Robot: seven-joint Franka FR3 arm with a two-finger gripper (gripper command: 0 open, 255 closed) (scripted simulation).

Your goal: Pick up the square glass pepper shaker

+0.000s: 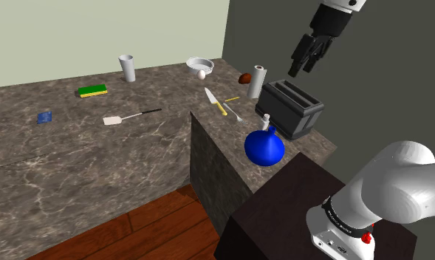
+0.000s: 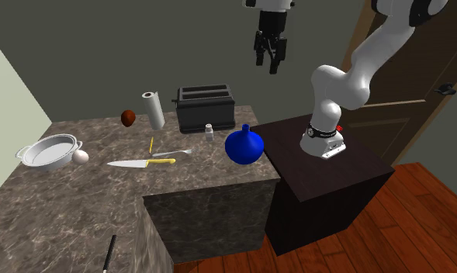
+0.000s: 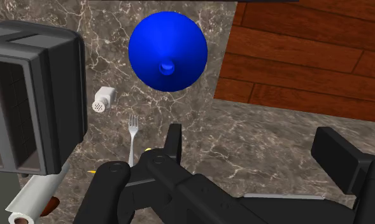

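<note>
Square pale-grey pepper shaker (image 1: 266, 120): in the shoulder view there is one only, upright on the dark marble counter (image 1: 224, 133). It stands just in front of the single black two-slot toaster (image 1: 289, 107) and just behind the one round blue vase (image 1: 264, 146), so the open way in looks to be from above rather than from the side. The all-black two-finger gripper (image 1: 301, 70) hangs high over the toaster, well apart from the shaker, its fingers spread and holding nothing, which reads as a pose before the descent. Also counted on this counter are one white paper-towel roll (image 1: 258, 81), one yellow-handled knife (image 1: 216, 101), one silver fork (image 1: 234, 112) and one white bowl (image 1: 199, 63) with one egg (image 1: 201, 74) close beside it. In the second exterior view the pepper shaker (image 2: 209, 130) stands between toaster (image 2: 205, 107) and vase (image 2: 244, 145), nearer the toaster. The gripper (image 2: 269, 60) points down from well above both, jaws parted, and knife (image 2: 141, 163) and fork (image 2: 172, 153) lie flat toward that view's left, off the likely approach. In the wrist view the pepper shaker (image 3: 104, 100) shows its perforated top, just beside the toaster's wall (image 3: 65, 95), with the vase (image 3: 168, 51) near and the fork's tines (image 3: 133, 121) pointing toward it. The two fingers (image 3: 174, 143) stand wide apart over bare counter, and the shaker lies off to one side of them. To an onlooker, the hand must shift toward the toaster before lowering, minding the tight gap there.
</note>
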